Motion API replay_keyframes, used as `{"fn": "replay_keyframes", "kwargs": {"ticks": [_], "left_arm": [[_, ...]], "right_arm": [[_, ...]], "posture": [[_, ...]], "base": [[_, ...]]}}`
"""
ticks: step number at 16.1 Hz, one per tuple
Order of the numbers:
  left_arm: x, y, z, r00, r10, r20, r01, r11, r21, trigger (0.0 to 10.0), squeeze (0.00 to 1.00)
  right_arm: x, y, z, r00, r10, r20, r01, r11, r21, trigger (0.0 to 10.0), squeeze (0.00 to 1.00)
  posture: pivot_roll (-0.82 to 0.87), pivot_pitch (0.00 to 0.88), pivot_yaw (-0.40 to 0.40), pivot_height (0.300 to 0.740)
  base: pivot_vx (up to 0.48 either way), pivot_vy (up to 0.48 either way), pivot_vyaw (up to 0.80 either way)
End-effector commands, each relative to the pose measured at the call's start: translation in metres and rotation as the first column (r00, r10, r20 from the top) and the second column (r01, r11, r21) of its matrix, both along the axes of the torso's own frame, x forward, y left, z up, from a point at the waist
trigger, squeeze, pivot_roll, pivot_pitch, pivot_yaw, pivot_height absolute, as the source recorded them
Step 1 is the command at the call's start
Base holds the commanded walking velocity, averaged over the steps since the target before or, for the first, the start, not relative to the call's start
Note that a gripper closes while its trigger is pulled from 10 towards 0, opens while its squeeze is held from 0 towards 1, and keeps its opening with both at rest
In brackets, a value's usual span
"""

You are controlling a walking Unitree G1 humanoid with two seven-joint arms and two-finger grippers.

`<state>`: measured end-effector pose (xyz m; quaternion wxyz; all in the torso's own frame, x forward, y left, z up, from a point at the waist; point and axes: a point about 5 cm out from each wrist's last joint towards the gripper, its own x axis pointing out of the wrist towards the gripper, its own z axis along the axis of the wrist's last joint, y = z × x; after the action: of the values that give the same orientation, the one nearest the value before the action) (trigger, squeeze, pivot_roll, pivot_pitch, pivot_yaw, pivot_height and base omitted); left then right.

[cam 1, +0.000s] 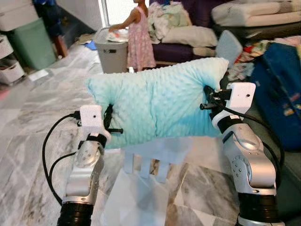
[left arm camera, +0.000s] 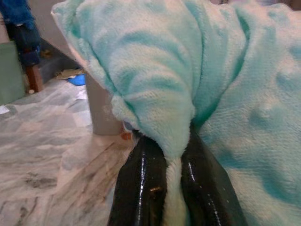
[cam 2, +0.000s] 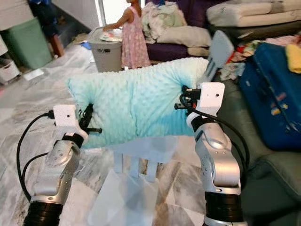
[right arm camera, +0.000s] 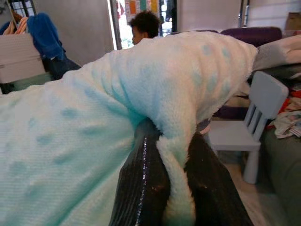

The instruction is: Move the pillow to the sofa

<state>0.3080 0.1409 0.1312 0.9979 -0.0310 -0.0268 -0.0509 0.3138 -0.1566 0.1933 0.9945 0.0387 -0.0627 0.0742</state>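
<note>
A mint-green dotted pillow (cam 1: 155, 101) hangs in the air in front of me, held at both ends. My left gripper (cam 1: 109, 123) is shut on the pillow's left edge; its fingers (left arm camera: 143, 188) pinch a fold of the fabric (left arm camera: 171, 188). My right gripper (cam 1: 209, 100) is shut on the right edge, with its fingers (right arm camera: 146, 188) clamping another fold (right arm camera: 176, 188). A dark purple sofa (cam 1: 181, 49) piled with cushions and laundry stands at the far side of the room.
A small pale-blue chair (cam 1: 150, 160) stands right under the pillow. A person in a pink dress (cam 1: 138, 37) stands by a grey laundry basket (cam 1: 113, 49) in front of the sofa. A blue suitcase (cam 1: 277, 94) lies on a grey couch at my right.
</note>
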Motion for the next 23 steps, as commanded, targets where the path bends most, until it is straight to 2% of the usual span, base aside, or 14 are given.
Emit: {"fn": "replay_keyframes", "kwargs": {"ticks": [1, 3, 16, 23], "left_arm": [[-0.0002, -0.0022, 0.0064, 0.999, -0.042, 0.031, 0.042, 0.999, -0.013, 10.0, 0.00], [-0.0009, 0.0015, 0.0045, 1.000, -0.004, 0.012, 0.005, 0.999, -0.038, 10.0, 0.00], [-0.0024, -0.0001, 0.0004, 1.000, -0.013, -0.019, 0.013, 1.000, -0.026, 10.0, 0.00], [-0.0016, 0.0003, -0.0003, 1.000, -0.007, -0.026, 0.006, 1.000, -0.028, 10.0, 0.00]], "right_arm": [[-0.0020, 0.0012, 0.0048, 1.000, 0.007, 0.017, -0.007, 1.000, 0.000, 10.0, 0.00], [-0.0028, 0.0024, 0.0039, 1.000, 0.013, 0.013, -0.013, 1.000, -0.003, 10.0, 0.00], [-0.0071, 0.0016, -0.0002, 1.000, 0.014, -0.010, -0.014, 1.000, -0.010, 10.0, 0.00], [-0.0065, 0.0016, -0.0008, 1.000, 0.013, -0.015, -0.014, 1.000, -0.006, 10.0, 0.00]], "posture": [[-0.05, 0.000, 0.006, 0.740], [-0.06, 0.000, 0.008, 0.740], [-0.07, 0.000, 0.011, 0.740], [-0.07, 0.000, 0.011, 0.740]], "base": [[0.000, 0.000, 0.00], [0.000, 0.000, 0.00], [0.000, 0.000, 0.00], [-0.270, 0.000, 0.00]]}}
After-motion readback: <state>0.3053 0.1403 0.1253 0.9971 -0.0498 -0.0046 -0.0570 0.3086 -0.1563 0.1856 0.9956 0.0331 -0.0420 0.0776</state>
